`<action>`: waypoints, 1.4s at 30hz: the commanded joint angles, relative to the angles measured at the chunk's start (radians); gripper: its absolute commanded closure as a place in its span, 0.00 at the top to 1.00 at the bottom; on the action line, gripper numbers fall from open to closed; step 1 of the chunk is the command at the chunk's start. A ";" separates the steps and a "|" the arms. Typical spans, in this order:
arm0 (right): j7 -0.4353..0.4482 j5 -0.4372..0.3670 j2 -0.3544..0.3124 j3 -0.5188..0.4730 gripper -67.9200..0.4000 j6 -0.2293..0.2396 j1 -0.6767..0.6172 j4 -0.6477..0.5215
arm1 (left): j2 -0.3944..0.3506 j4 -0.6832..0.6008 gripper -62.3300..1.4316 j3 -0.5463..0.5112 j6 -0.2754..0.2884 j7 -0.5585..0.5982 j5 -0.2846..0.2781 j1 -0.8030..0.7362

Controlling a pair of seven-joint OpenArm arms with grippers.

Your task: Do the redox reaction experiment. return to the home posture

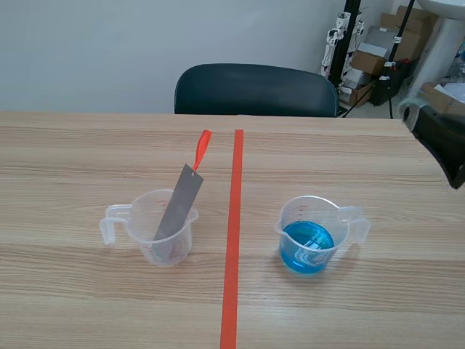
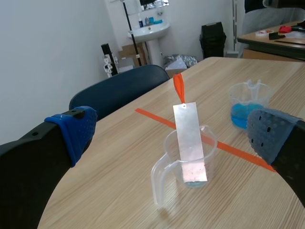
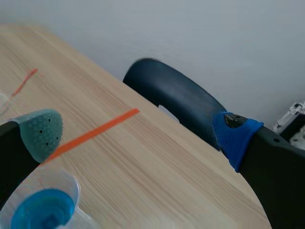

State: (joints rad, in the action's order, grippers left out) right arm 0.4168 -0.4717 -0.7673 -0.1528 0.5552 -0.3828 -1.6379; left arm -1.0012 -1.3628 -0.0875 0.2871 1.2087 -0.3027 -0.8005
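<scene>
Homing step; metal strip (image 1: 176, 207) parked in clear beaker (image 1: 178, 249).
Left hand (image 2: 174, 133) and right hand (image 3: 138, 136) both spread, empty; next: draw arms home without clipping blue beaker (image 1: 309, 247).

Two clear plastic handled beakers, the blue-filled beaker (image 1: 323, 217) and the other beaker (image 1: 142, 222), one pool of blue liquid (image 1: 306, 246), one flat grey metal strip (image 1: 176, 207) with one orange-red tab (image 1: 203, 145), one dark padded chair (image 1: 254, 89), one light wooden counter (image 1: 73, 160)

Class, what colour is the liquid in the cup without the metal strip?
The liquid is bright blue, clearest in the scene view.
</scene>
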 commanded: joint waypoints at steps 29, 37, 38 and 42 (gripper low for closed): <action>-0.227 0.063 -0.007 0.016 1.00 -0.347 -0.307 -0.492 | 0.319 -0.105 1.00 -0.072 -0.110 -0.061 0.207 0.005; -0.198 0.068 -0.054 0.043 1.00 -0.359 -0.338 -0.510 | 0.316 -0.106 1.00 -0.072 -0.110 -0.084 0.209 0.006; -0.198 0.068 -0.059 0.043 1.00 -0.366 -0.338 -0.515 | 0.316 -0.106 1.00 -0.072 -0.111 -0.084 0.216 0.006; -0.206 0.068 -0.061 0.043 1.00 -0.410 -0.338 -0.543 | 0.316 -0.105 1.00 -0.072 -0.114 -0.092 0.243 0.006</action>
State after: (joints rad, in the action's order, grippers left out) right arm 0.2024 -0.3935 -0.8234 -0.1032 0.1482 -0.7265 -2.1521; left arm -0.6846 -1.4513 -0.1513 0.1772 1.1099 -0.0521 -0.8001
